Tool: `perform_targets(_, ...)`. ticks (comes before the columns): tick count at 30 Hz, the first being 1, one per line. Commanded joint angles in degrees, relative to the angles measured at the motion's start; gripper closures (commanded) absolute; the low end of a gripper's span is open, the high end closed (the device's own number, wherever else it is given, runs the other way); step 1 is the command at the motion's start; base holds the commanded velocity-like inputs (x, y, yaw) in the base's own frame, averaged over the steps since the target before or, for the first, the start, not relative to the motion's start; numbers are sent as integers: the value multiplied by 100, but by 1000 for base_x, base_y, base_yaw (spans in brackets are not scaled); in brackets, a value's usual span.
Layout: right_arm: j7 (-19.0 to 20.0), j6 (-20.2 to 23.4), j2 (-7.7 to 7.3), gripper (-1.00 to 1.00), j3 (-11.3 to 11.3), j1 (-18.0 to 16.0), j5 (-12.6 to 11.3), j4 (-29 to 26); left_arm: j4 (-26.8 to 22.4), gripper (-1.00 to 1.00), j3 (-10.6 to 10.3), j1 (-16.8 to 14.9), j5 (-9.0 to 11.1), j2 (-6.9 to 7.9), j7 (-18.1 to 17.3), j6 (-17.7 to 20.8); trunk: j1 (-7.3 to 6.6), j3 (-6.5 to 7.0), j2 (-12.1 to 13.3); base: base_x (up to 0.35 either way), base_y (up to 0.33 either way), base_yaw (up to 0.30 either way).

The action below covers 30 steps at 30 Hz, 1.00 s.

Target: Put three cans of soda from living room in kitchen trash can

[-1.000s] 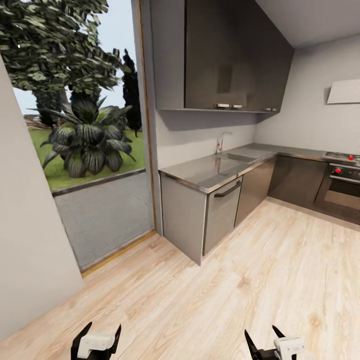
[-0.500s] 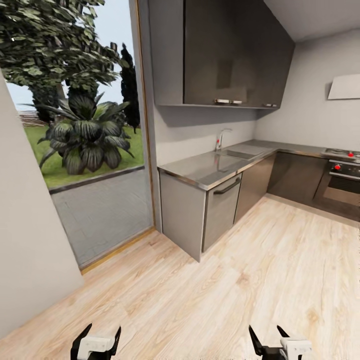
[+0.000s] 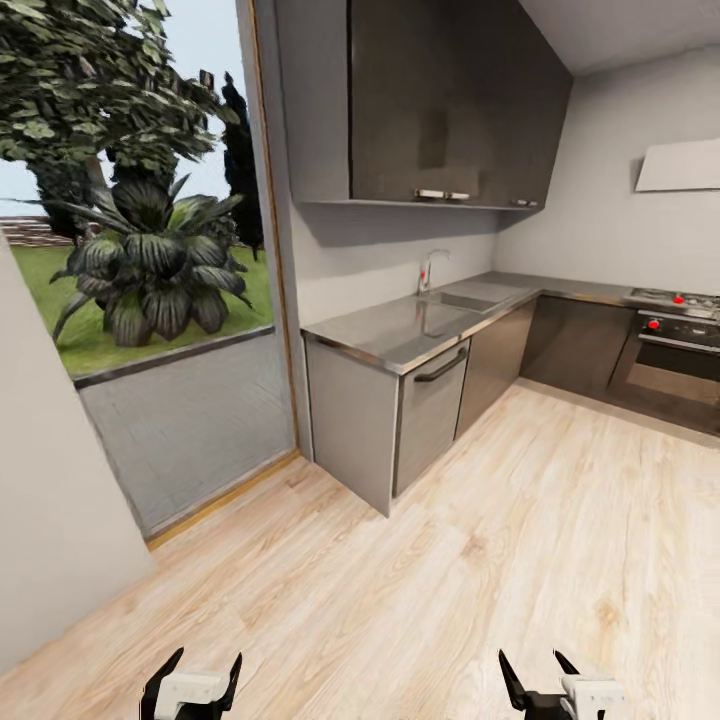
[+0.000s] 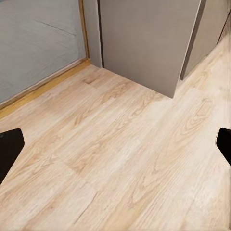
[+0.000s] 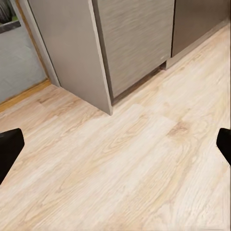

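I have the left gripper (image 3: pixel 192 672) and the right gripper (image 3: pixel 540 672) low at the near edge of my head view, both with their black fingers spread wide and nothing between them. In each wrist view the fingertips (image 4: pixel 9 144) sit far apart at the frame's sides over bare boards. Under and ahead of both grippers runs the light wood plank floor (image 3: pixel 480 560). Ahead of the left gripper stands the grey cabinet block with a dark bar handle (image 3: pixel 425 410), and beside it a tall glass door with a wood frame (image 3: pixel 180 400) looking onto a paved strip and a dark broad-leaved plant (image 3: pixel 150 270). Beyond the cabinet lies the steel countertop (image 3: pixel 400 330) of the kitchen, with a sink and chrome faucet (image 3: pixel 428 270) and dark upper cupboards (image 3: pixel 440 100) above. Far ahead of the right gripper is a dark oven with red knobs (image 3: pixel 670 350)
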Motion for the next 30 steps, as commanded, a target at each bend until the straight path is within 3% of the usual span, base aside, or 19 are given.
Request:
perform_targets(1, 1, 0, 0, -100, -1, 0, 0, 0, 0, -100, 0, 0, 0, 0, -1, 0, 0, -3, 0, 0, 0, -210)
perform_targets(12, -124, 27, 37, -100, -50, -2, -94, -7, 0, -100, 0, 0, 1, 0, 1, 0, 0, -11, 0, 0, 0, -112)
perform_targets(15, -126, 456, -4, -100, -97, -19, -224, -23, 0, -100, 0, 0, -3, 0, 1, 0, 0, -12, 0, 0, 0, -54)
perform_targets(16, -68, 815, -28, -100, -111, -26, -258, -55, 0, -100, 0, 0, -5, 0, 2, 0, 0, -12, 0, 0, 0, -145)
perform_targets(17, 265, 1284, -68, -100, -153, -31, -291, -88, 0, -100, 0, 0, -7, 0, 4, 0, 0, -11, 0, 0, 0, -206)
perform_targets(24, 705, 1547, -99, -100, -184, -34, -295, -102, 0, -100, 0, 0, -15, 0, 4, 0, 0, 0, 0, 0, 0, -229)
perform_targets(30, 763, 1591, -103, -100, -189, -40, -292, -98, 0, -100, 0, 0, -13, 0, 4, 0, 0, 12, 0, 0, 0, -244)
